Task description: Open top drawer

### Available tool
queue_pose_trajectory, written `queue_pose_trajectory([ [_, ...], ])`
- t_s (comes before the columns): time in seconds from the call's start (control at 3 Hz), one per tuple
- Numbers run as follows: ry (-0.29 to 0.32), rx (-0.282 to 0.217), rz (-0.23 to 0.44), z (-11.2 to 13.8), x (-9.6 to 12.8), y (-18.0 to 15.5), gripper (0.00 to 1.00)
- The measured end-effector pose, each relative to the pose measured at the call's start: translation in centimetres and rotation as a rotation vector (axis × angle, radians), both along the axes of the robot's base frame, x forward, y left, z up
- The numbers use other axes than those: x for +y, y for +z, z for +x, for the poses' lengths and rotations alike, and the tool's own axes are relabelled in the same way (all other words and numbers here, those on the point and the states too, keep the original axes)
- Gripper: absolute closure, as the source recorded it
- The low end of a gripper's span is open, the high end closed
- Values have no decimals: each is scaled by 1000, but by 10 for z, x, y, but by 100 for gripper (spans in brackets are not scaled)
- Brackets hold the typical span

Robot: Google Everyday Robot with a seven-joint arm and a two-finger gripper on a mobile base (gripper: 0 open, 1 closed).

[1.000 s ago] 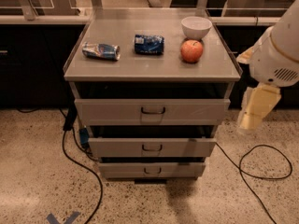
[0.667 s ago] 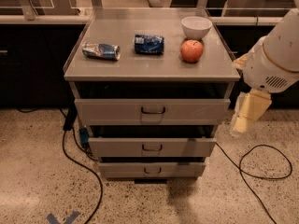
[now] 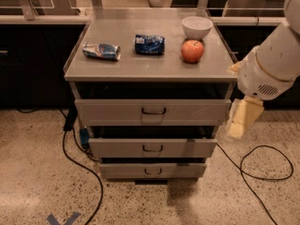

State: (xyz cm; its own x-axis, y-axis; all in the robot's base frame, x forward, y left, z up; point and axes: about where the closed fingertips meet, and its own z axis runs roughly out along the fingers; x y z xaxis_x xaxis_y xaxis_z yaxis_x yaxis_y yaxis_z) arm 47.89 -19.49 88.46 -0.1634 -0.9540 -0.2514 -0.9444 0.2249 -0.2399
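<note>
The top drawer (image 3: 112, 111) is the widest grey drawer of the cabinet, just under the tabletop, with a small dark loop handle (image 3: 153, 110) at its centre. Its front stands slightly forward, with a dark gap above it. Two narrower grey drawers (image 3: 152, 147) (image 3: 152, 170) sit below it. My gripper (image 3: 240, 120) hangs from the white arm at the right, beside the cabinet's right front corner, level with the top drawer front. It is apart from the handle and holds nothing that I can see.
On the cabinet top lie a crushed can (image 3: 101, 51), a blue packet (image 3: 149, 44), a red apple (image 3: 192, 51) and a white bowl (image 3: 197, 26). Black cables (image 3: 262, 170) run over the speckled floor on both sides. Dark counters stand behind.
My arm and gripper have moved left, closer to the cabinet's right front corner. The drawers and the things on top have not moved.
</note>
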Motion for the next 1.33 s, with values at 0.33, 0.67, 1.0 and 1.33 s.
queue_pose_trajectory([
  [0.33,13,13,26,6,6,-29,0],
  [0.67,32,7,50,15,16,-53,0],
  [1.0,50,-16,80,26,29,-70,0],
  [1.33,80,-39,122,37,47,-86,0],
])
